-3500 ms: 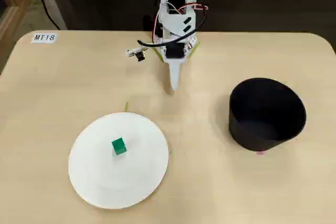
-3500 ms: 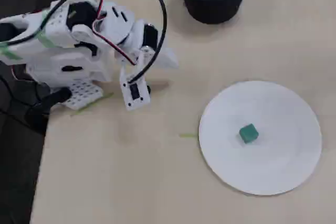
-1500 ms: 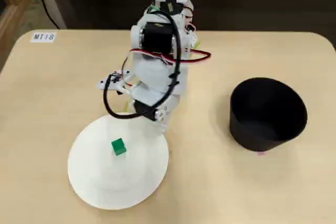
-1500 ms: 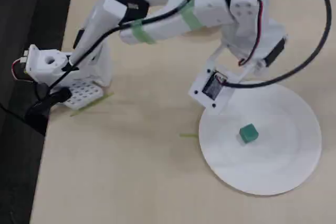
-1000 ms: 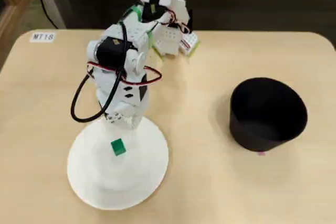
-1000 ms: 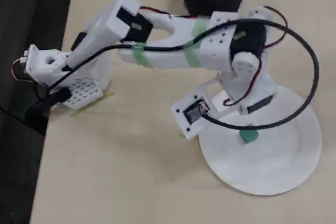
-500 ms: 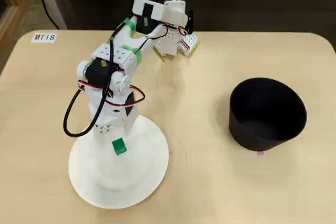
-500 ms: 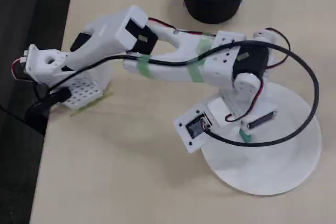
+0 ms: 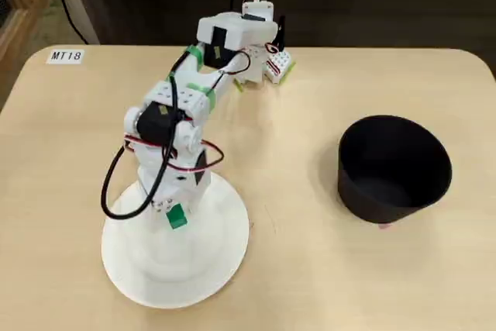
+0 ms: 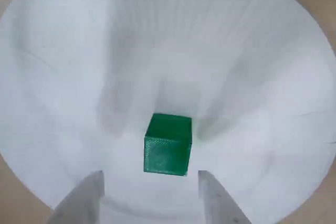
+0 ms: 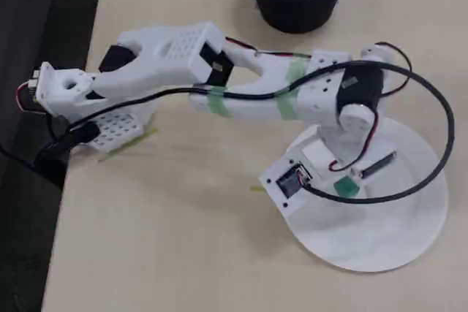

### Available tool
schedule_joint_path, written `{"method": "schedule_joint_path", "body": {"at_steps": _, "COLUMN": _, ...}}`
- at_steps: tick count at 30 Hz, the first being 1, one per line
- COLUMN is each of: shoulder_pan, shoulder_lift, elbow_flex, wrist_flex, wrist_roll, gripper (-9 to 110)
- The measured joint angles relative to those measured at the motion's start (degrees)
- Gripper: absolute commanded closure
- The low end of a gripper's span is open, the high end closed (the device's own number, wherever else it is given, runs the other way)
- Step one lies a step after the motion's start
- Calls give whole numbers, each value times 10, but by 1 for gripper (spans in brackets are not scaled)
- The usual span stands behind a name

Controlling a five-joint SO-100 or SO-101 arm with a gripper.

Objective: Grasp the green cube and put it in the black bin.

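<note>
Layout: light wooden table (image 9: pixel 310 284) carries a white round disc (image 9: pixel 225 261), which the gripper is over, and a black round bin (image 9: pixel 387 199), well apart to the right in a fixed view.

Gripper (image 10: pixel 151 178): wrist view shows the fingertips spread wider than the small green cube (image 10: pixel 168 145), nothing held.

Cube pos.: on the disc, just ahead of the fingertips. In a fixed view it sits beside the gripper.

Risks:
- Cube lies far from the base, so the arm is stretched out. A fingertip may push it across the smooth disc.
- Cube sits right of ctr between the tips. One-sided contact may spin it.

Orientation: flat on one face, near-square to the fingers, slight twist. Equal sides, so no long axis.
</note>
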Motion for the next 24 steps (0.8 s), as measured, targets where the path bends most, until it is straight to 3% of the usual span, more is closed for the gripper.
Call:
{"method": "schedule_joint_path", "body": {"at_steps": 10, "shoulder_pan": 4, "shoulder_lift": -51, "elbow_flex": -49, "wrist_flex": 0, "wrist_roll": 0, "gripper": 85}}
{"method": "schedule_joint_path", "body": {"at_steps": 17, "shoulder_pan": 13, "shoulder_lift": -91, "elbow_flex": -91, "wrist_flex": 0, "wrist_roll": 4, "gripper": 101}}
{"method": "schedule_joint_path", "body": {"at_steps": 24, "shoulder_pan": 16, "shoulder_lift": -107, "elbow_flex": -130, "wrist_flex": 3, "wrist_roll": 12, "gripper": 102}}
